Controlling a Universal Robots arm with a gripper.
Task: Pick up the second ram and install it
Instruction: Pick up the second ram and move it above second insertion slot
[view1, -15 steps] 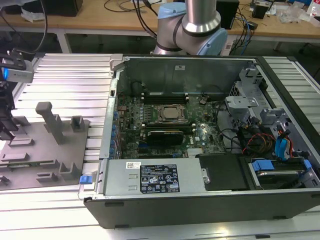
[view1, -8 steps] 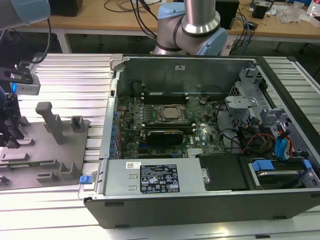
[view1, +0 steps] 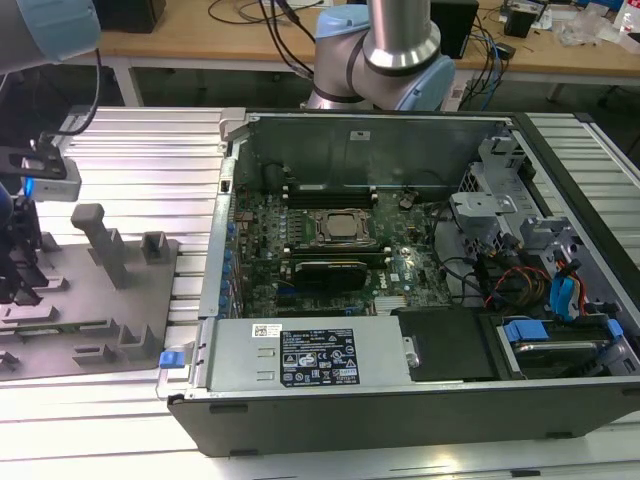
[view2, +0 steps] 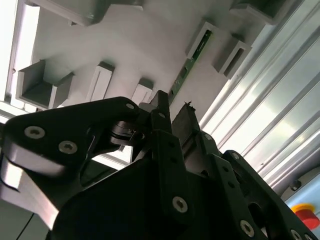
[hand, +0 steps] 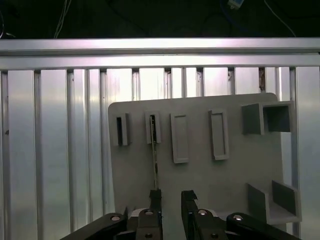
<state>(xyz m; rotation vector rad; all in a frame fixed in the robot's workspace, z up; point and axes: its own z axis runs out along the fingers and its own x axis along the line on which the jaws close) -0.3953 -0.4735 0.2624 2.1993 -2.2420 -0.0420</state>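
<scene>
The second ram (hand: 154, 155) is a thin green stick standing on edge in a slot of the grey fixture plate (hand: 200, 180); in the second wrist view the ram (view2: 192, 61) shows as a narrow green strip. My gripper (hand: 171, 199) hovers over the plate, open, with nothing between its fingers. The ram's near end lines up with one finger (hand: 155, 200), not with the gap. Seen from beneath, the gripper (view2: 174, 107) has its dark fingertips a short way off the ram. In the exterior view the gripper (view1: 15, 265) hangs over the plate (view1: 100, 310) at the exterior view's left.
An open computer case (view1: 400, 400) lies to the exterior view's right of the plate, with the CPU socket (view1: 338, 227) and long black memory slots (view1: 330, 190) on its motherboard. The plate carries raised grey holders (view1: 105, 240). Ribbed aluminium table (hand: 50, 150) surrounds it.
</scene>
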